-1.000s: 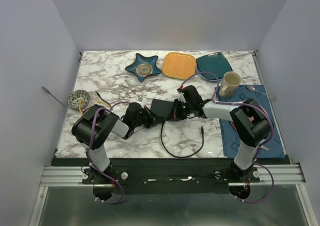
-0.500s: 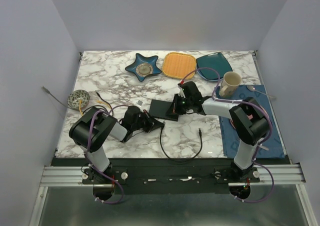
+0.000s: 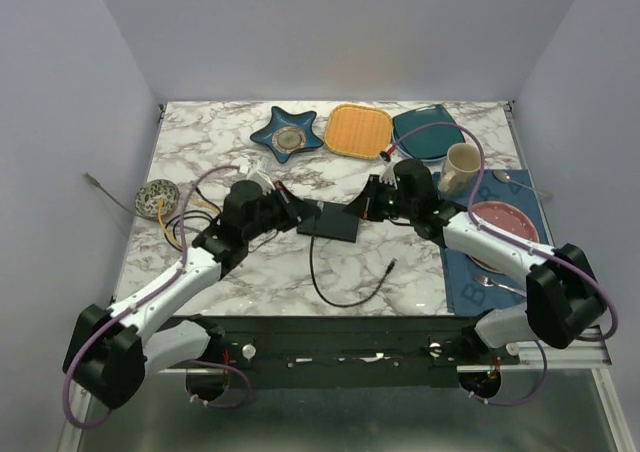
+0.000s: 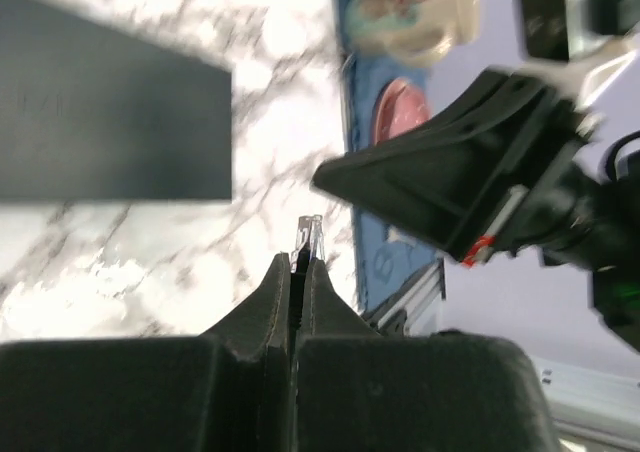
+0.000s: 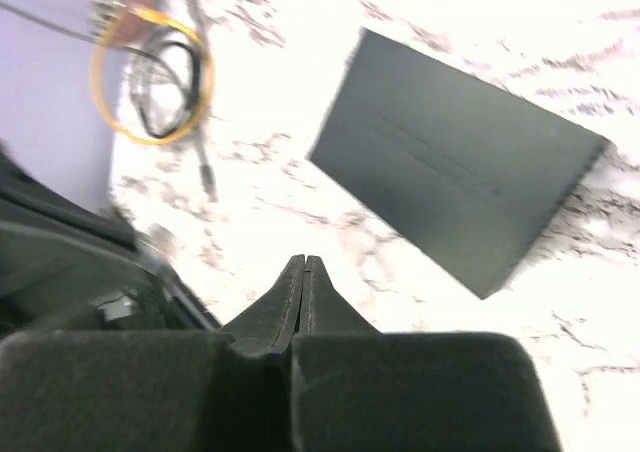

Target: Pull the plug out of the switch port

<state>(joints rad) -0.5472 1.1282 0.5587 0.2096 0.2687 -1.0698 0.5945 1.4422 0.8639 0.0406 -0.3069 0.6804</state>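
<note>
Though the wrist views blur, we see the left gripper [image 4: 300, 264] clamping perhaps a clear plug [image 4: 309, 230]; the right gripper [image 5: 303, 265] is closed empty near the flat matte black switch [image 5: 455, 197].

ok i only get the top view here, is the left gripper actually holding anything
Observer: In the left wrist view the left gripper is shut, and a small clear tip pokes out between its fingertips. I can't tell whether that is the plug.
Operator: and the right one
Observer: The right wrist view shows the right gripper shut on nothing. It is over the marble table and apart from the switch.
Operator: anything plugged into the switch
Observer: The two switch edges facing the right wrist camera show no cable. They are blurred, and the far edges are hidden.
</note>
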